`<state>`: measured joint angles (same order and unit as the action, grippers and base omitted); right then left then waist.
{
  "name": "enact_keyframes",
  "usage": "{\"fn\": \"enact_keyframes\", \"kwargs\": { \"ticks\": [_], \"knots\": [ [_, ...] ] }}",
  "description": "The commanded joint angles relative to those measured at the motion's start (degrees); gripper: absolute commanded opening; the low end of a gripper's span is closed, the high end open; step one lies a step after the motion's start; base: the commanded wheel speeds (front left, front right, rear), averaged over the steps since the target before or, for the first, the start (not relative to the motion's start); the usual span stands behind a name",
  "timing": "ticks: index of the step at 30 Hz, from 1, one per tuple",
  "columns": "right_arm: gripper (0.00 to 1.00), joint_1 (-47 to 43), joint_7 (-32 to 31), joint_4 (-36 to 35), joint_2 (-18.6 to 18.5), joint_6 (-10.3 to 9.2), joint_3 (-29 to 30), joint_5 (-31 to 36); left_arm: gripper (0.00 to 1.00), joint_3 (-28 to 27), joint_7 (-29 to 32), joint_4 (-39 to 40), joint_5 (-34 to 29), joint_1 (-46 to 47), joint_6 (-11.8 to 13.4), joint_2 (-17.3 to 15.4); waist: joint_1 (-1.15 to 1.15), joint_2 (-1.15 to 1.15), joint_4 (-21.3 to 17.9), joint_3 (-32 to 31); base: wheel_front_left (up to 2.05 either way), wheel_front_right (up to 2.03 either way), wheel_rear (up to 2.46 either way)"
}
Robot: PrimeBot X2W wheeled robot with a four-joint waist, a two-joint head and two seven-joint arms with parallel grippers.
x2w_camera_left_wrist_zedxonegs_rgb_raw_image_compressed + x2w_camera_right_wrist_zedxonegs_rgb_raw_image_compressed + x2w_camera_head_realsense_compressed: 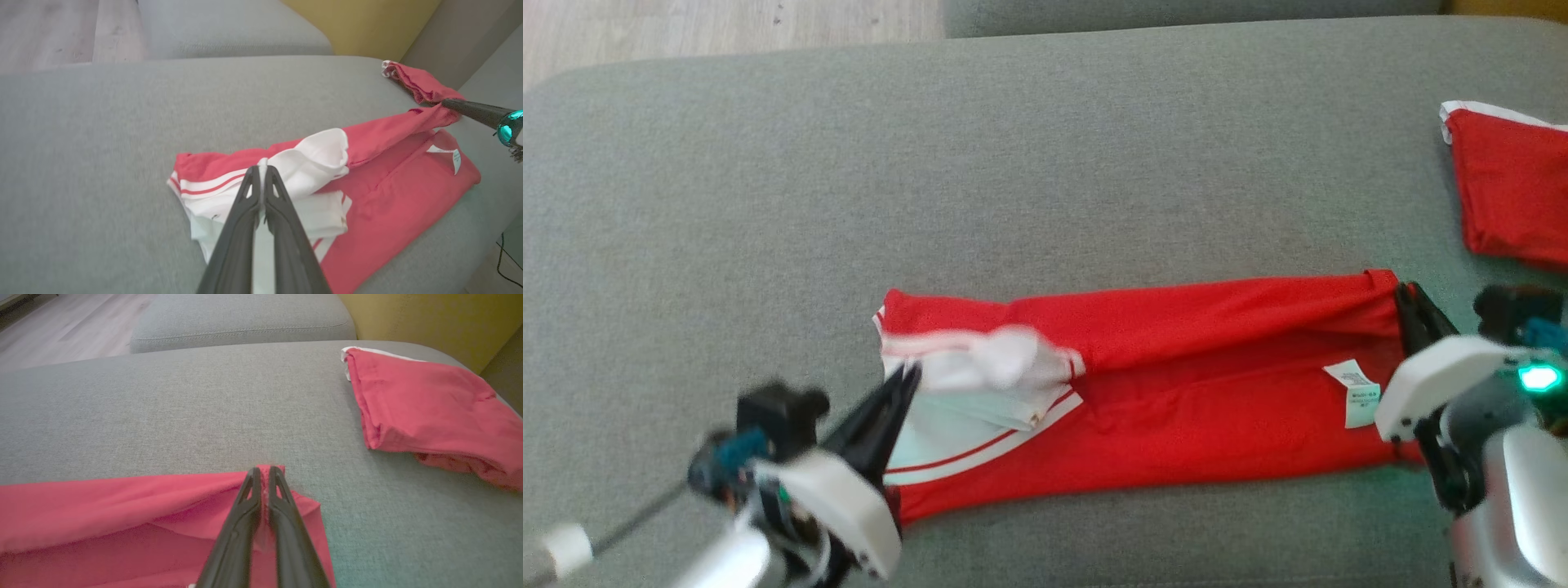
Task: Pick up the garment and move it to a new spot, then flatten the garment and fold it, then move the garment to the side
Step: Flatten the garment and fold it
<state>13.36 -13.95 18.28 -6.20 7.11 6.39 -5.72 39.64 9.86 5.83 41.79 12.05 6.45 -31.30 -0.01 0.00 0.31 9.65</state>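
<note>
Left gripper point(907, 376): two long, dark, tapering fingers, each with a slotted cut-out near the tip, were mounted on a rounded white housing point(837, 506). Beside the housing sat a black block point(768, 408) with a teal insert. Right gripper point(1406, 292): fingers of the same dark form were set in a white shell point(1445, 384), with a glowing green indicator light point(1539, 377) and a glossy silver-grey forearm point(1515, 506).

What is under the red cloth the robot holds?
The grey couch. Under the lifted flap of the cloth, more red fabric and a white tag show. The couch right beneath is covered.
</note>
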Motion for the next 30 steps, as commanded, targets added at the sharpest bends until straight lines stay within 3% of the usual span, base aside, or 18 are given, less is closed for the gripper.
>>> {"fn": "enact_keyframes", "kwargs": {
  "ticks": [1, 8, 9, 10, 11, 12, 19, 30],
  "knots": [
    [0.0, 0.7, 0.9, -2.7, -0.1, 0.37, -0.3, 0.8, 0.0, -2.3, -1.2, 1.3, -0.5, 1.8, 0.6, -1.0, 0.01, 0.0, 0.1, 0.1, 0.0, 0.0, 0.0],
    [0.0, -3.6, 2.4, -4.9, 2.4, 0.37, 3.6, 3.0, 0.0, -0.8, -7.3, -3.7, -0.8, -2.9, 1.7, 3.2, 0.01, 0.0, 0.1, -0.2, 0.0, 0.0, 0.0],
    [0.3, -4.1, 2.7, -5.0, 2.6, 0.37, 4.0, 3.2, 0.0, -0.6, -8.1, -4.5, -1.0, -3.1, 1.7, 3.5, 0.01, 0.0, 0.1, -0.4, 0.0, 0.0, 0.0],
    [0.54, -4.7, 3.0, -5.1, 2.8, 0.37, 4.5, 3.3, 0.11, -0.4, -8.8, -5.4, -1.4, -3.4, 1.8, 3.7, 0.01, 0.0, 0.0, -0.6, 0.0, 0.0, 0.0],
    [0.95, -5.3, 3.2, -5.2, 2.9, 0.37, 4.8, 3.4, 0.47, -0.2, -9.7, -6.1, -1.9, -3.6, 1.9, 3.8, 0.01, 0.0, 0.0, -0.9, 0.0, 0.0, 0.0],
    [1.0, -5.9, 3.5, -5.3, 3.1, 0.37, 5.2, 3.3, 0.99, -0.4, -10.7, -6.6, -2.0, -4.0, 2.1, 4.1, 0.01, 0.0, -0.1, -1.2, 0.0, 0.0, 0.0],
    [1.0, -10.8, 4.7, -6.1, 3.3, 0.37, 7.7, 0.6, 1.0, -1.3, -15.0, -6.0, -1.4, -8.5, 4.6, 5.5, 0.01, 0.0, 0.3, -3.9, 0.0, 0.0, 0.0],
    [1.0, -10.6, 2.1, -7.6, 3.3, 0.37, 7.5, 1.2, 1.0, -5.3, -18.0, -1.4, -2.8, -11.6, 12.0, 4.2, 0.01, 0.0, 2.8, -6.9, 0.0, 0.0, 0.0]
  ]
}}
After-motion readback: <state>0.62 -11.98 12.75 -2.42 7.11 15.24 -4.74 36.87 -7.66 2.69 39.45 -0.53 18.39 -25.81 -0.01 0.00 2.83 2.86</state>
